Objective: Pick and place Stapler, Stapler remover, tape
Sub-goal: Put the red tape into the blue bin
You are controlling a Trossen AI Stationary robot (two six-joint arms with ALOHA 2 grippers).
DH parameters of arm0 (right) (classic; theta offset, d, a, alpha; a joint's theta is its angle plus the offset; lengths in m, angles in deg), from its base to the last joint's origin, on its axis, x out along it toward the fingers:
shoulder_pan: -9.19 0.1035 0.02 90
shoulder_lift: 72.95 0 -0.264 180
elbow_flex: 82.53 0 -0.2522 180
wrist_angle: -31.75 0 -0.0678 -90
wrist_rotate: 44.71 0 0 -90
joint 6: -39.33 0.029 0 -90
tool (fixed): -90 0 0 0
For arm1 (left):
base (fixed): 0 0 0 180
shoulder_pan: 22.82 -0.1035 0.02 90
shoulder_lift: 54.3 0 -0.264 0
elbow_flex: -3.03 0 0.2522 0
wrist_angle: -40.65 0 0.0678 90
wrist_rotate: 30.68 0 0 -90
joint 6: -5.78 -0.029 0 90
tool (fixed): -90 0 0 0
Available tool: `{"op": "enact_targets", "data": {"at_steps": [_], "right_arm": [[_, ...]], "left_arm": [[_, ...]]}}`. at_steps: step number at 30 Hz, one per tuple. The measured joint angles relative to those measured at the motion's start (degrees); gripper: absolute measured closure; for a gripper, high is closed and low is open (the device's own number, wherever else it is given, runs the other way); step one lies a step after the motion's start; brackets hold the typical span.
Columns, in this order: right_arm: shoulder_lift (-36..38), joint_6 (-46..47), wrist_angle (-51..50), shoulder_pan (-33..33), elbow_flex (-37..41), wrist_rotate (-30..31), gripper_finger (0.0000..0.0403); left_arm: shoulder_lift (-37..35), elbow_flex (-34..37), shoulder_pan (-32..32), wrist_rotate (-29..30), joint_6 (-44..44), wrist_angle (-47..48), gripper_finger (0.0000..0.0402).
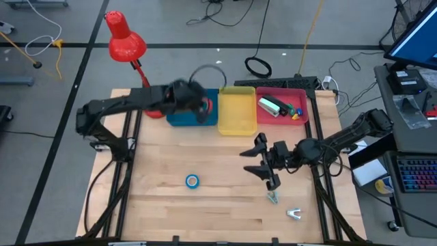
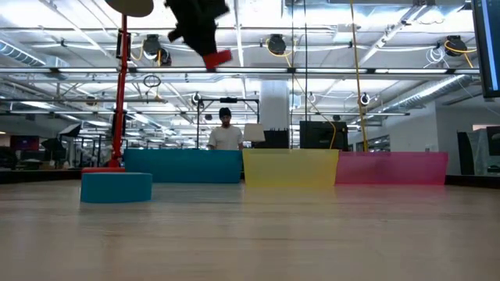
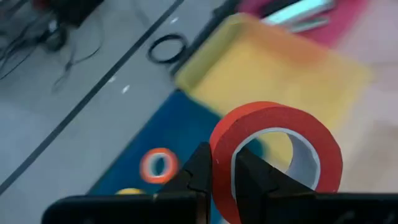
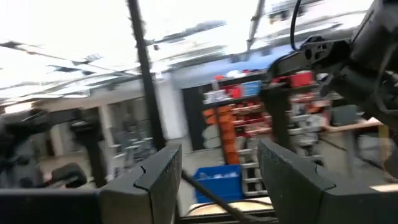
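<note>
My left gripper (image 1: 202,108) hangs above the blue bin (image 1: 179,116), shut on a red tape roll (image 3: 273,155); the low view shows it high over the table (image 2: 216,56). An orange roll (image 3: 158,165) and a yellow one (image 3: 127,191) lie in the blue bin. A blue roll (image 1: 192,180) lies flat on the table. The stapler (image 1: 272,104) lies in the pink bin (image 1: 300,96). A small silver stapler remover (image 1: 294,214) lies near the front right. My right gripper (image 1: 257,160) stands open over the table's right half, holding nothing (image 4: 217,180). My left gripper pinches the red roll's wall (image 3: 222,171) with one finger (image 3: 252,177) inside the ring and the other (image 3: 200,174) outside. The fingers slant down from the table's left. The roll stands on edge beyond the fingertips, lifted clear above the blue bin.
A yellow bin (image 1: 237,109) stands between the blue and pink ones at the table's far edge. A red desk lamp (image 1: 125,41) stands at the far left, its base beside the blue bin. A small greenish clip (image 1: 273,198) lies below my right gripper. A person (image 2: 225,133) stands beyond the table.
</note>
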Motion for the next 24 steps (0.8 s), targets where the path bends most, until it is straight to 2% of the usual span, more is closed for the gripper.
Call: {"op": "enact_targets", "data": {"at_steps": [4, 10, 19, 24], "right_arm": [[0.00, 0.00, -0.09, -1.03, 0.00, 3.07, 0.0202], [0.02, 0.00, -0.09, -2.53, 0.00, 3.07, 0.0202], [0.02, -4.52, -1.00, -4.33, -0.02, 3.14, 0.0202], [1.59, -2.91, -9.62, -5.63, -0.02, 3.23, 0.0202]], "left_arm": [[2.97, -0.02, -8.63, -1.25, -3.93, -3.66, 0.0366], [9.14, -0.02, -17.99, -9.23, -8.12, -6.56, 0.0366], [20.30, -0.02, -22.69, -18.13, -9.35, -8.73, 0.0366], [25.31, -0.02, -23.06, -22.30, -9.27, -9.18, 0.0366]]}}
